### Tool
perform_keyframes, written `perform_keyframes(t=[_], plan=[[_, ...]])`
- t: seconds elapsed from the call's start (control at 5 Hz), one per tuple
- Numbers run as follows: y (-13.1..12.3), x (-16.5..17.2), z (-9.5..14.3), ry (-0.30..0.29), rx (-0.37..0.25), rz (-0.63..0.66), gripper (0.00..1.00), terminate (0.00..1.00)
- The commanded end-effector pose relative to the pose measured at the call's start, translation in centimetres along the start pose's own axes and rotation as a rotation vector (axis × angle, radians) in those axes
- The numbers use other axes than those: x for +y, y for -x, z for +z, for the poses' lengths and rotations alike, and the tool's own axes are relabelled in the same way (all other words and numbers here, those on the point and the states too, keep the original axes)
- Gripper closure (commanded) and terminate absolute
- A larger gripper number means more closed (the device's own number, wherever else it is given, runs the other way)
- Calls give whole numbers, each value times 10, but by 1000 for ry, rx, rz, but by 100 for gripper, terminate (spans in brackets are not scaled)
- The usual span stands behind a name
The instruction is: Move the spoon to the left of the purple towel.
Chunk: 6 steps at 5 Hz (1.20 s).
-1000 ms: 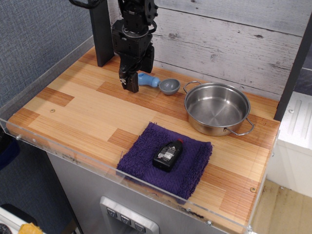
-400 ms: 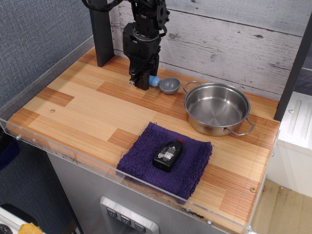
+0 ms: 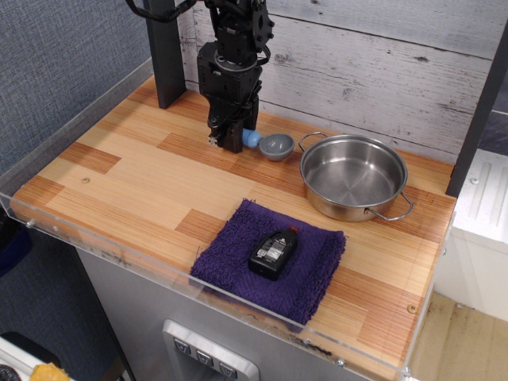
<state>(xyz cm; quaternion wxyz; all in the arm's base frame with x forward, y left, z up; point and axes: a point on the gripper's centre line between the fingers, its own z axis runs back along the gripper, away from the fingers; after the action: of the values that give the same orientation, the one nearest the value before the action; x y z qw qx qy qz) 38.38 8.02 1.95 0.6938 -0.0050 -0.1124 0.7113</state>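
The spoon [image 3: 274, 145] lies on the wooden table near the back wall, just left of the steel pan. Its grey round bowl and a short piece of its light-blue handle show. My black gripper [image 3: 229, 143] is down over the handle's left end and hides most of it. The fingers stand at the handle, but I cannot tell if they are closed on it. The purple towel [image 3: 230, 258] lies flat near the front edge, well apart from the gripper.
A small black bottle [image 3: 274, 252] lies on the towel. A steel pan [image 3: 349, 210] with two handles stands at the right. A black post [image 3: 165, 55] rises at the back left. A clear plastic rim [image 3: 119, 258] edges the table's front.
My gripper moved right from beside the spoon's handle end to over the handle, hiding most of it. The spoon's bowl has shifted very slightly.
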Motion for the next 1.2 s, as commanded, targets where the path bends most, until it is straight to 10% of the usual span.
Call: perform_keyframes(t=[0.0, 1.0], plan=[[-19, -11, 69, 155, 9, -14, 100, 0], [-83, 113, 114, 146, -20, -62, 100, 0]])
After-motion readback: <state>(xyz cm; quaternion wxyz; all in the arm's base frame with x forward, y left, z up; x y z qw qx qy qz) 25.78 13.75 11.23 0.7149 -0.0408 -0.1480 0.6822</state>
